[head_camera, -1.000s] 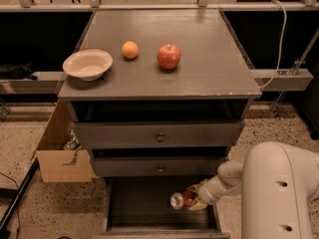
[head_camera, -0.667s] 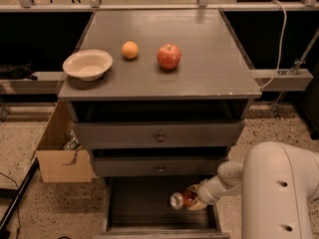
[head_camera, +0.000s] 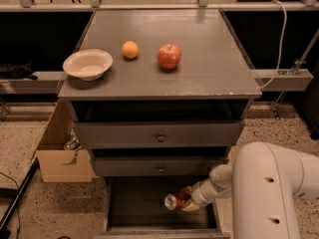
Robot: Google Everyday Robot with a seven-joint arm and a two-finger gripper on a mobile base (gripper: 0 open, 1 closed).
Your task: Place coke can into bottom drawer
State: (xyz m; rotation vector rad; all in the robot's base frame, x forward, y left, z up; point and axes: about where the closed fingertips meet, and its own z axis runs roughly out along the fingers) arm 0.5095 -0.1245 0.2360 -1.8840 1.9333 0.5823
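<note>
The bottom drawer (head_camera: 130,222) is pulled open at the foot of the grey cabinet, a dark tray below the two knobbed drawers. The coke can (head_camera: 176,201) lies on its side with its silver end facing left, held over the drawer's right half. My gripper (head_camera: 187,201) is shut on the can, reaching in from the right on the white arm (head_camera: 269,193). The frame does not show whether the can touches the drawer floor.
On the cabinet top are a cream bowl (head_camera: 87,63), an orange (head_camera: 130,49) and a red apple (head_camera: 169,56). An open cardboard box (head_camera: 59,156) stands on the floor left of the cabinet. A black cable (head_camera: 15,203) runs along the floor at the left.
</note>
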